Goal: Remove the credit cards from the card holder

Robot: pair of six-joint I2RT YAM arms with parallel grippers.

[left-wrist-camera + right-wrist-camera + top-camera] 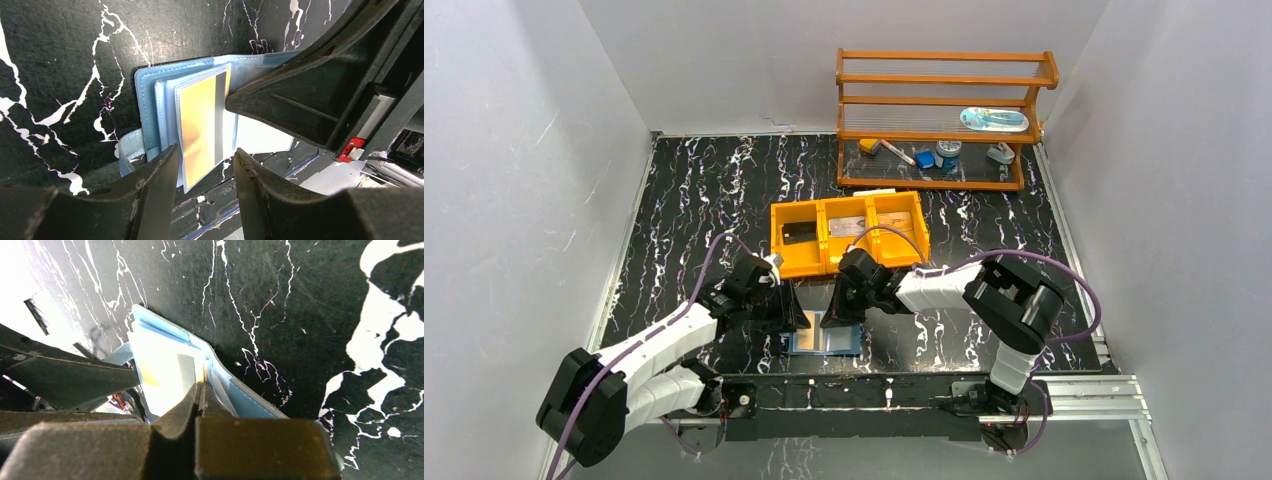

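The card holder (824, 338) lies open on the desk (704, 190) by its near edge, between the arms. The right fingers (175, 410) are pinched together, seemingly on the orange card (197, 125). The left fingers (150, 190) stand half-wide, straddling its sleeve unclamped. With nothing pinning the holder, a pull may drag it along.

black table (704, 200) with white marble-like veining; card holder (825, 340) lies open and flat on it, close to the near edge, about mid-width; orange tray (796, 268) of three compartments sits near it, farther in, toward the table's centre; wooden rack (944, 100) stands at the far edge, right of centre; metal rail (1084, 385) runs along the near edge
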